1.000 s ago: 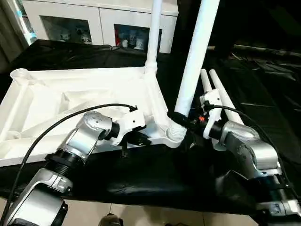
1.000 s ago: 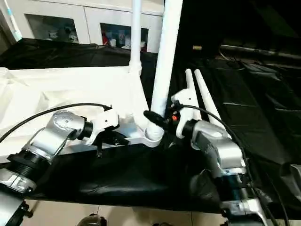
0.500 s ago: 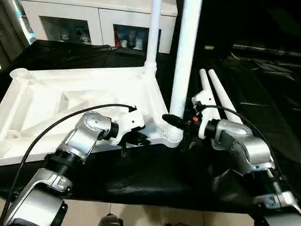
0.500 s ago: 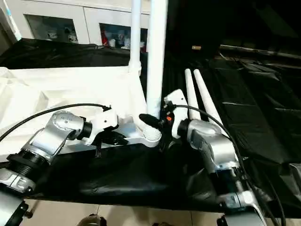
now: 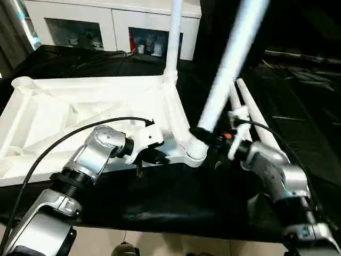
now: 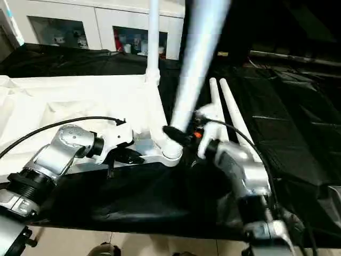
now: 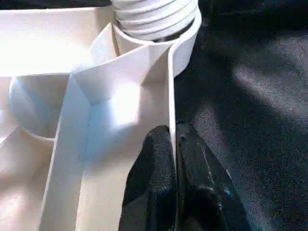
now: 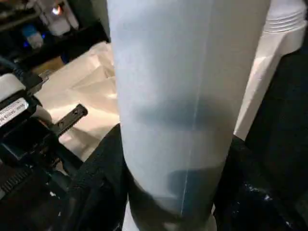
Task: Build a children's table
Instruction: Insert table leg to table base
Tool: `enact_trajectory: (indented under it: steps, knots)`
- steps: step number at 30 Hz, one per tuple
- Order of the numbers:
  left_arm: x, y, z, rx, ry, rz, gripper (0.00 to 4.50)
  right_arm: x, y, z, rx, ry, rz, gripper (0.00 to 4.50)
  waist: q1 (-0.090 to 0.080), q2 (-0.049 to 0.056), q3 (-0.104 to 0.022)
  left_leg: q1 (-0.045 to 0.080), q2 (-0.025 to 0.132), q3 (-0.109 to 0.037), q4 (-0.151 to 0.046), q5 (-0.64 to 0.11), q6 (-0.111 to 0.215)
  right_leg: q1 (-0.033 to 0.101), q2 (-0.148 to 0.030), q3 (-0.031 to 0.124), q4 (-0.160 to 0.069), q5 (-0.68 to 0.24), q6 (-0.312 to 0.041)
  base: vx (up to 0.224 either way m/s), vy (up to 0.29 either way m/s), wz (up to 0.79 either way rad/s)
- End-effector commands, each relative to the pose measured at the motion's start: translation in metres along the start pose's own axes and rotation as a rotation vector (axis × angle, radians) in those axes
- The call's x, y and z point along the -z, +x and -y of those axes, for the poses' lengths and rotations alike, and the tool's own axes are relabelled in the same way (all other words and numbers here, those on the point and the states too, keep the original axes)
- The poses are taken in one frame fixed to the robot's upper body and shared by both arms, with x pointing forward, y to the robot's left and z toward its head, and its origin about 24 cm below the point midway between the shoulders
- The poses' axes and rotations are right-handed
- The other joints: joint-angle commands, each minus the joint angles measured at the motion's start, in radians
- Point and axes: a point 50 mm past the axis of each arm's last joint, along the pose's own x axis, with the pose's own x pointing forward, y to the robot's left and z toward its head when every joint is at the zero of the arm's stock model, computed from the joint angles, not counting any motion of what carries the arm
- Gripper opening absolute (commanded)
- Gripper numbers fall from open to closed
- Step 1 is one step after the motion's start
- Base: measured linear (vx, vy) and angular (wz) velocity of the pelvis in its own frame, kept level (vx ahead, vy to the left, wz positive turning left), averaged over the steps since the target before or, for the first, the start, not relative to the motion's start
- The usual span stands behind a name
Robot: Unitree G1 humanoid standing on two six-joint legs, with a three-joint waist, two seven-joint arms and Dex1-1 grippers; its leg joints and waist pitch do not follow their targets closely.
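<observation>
Seating a leg in the near corner socket [image 5: 196,151]

My right pincer [image 5: 209,136] grips the tilted leg [image 5: 224,74]; my left pincer [image 7: 174,159] pinches the tabletop's rim [image 7: 170,91]. Best straighten before pressing.

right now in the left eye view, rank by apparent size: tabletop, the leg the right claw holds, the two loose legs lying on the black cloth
1. Tabletop, clearly largest.
2. Held leg, tilted in the near corner socket; it is nearer the camera and runs out of frame, so its rank is unsure.
3. The two loose legs, partly hidden and alike, not ranked against each other.
</observation>
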Motion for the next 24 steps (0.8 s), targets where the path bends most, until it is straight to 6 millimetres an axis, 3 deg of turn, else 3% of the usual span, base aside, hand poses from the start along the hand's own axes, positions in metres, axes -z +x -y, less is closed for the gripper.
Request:
enact_trajectory:
  steps: [1,7,12,21,24]
  knots:
    - [-0.009,-0.004,-0.005,-0.008,0.042,0.005,0.00,0.022,-0.013,0.009,0.079,0.056,-0.039,1.89,-0.002,0.016,-0.070,0.024,0.037,-0.012,-0.078,-0.273,-0.007,0.042,-0.092,0.052,-0.083,-0.291,-0.180,0.000,0.000,0.00]
    - [-0.012,-0.003,-0.007,-0.013,0.044,0.011,0.00,0.047,-0.019,0.008,0.128,0.093,-0.013,1.89,-0.003,0.023,-0.062,0.029,0.037,-0.017,-0.084,-0.350,-0.019,0.036,-0.095,0.051,-0.097,-0.404,-0.159,0.000,0.000,0.00]
    - [-0.011,-0.004,-0.009,-0.020,0.044,0.008,0.00,0.058,-0.021,0.004,0.134,0.030,-0.023,1.88,-0.004,0.021,-0.056,0.033,0.037,-0.022,-0.087,-0.393,-0.021,0.031,-0.099,0.051,-0.111,-0.511,-0.130,0.000,0.000,0.00]
    - [-0.009,-0.004,-0.009,-0.025,0.046,0.001,0.00,0.067,-0.019,-0.005,0.060,-0.117,-0.097,1.88,-0.003,0.019,-0.056,0.032,0.037,-0.021,-0.091,-0.380,-0.009,0.032,-0.097,0.052,-0.111,-0.498,-0.134,0.000,0.000,0.00]
    - [-0.008,-0.004,-0.008,-0.023,0.048,-0.002,0.00,0.066,-0.017,-0.005,0.027,-0.151,-0.141,1.88,-0.005,0.013,-0.057,0.032,0.037,-0.021,-0.091,-0.378,-0.007,0.033,-0.098,0.052,-0.113,-0.523,-0.124,0.000,0.000,0.00]
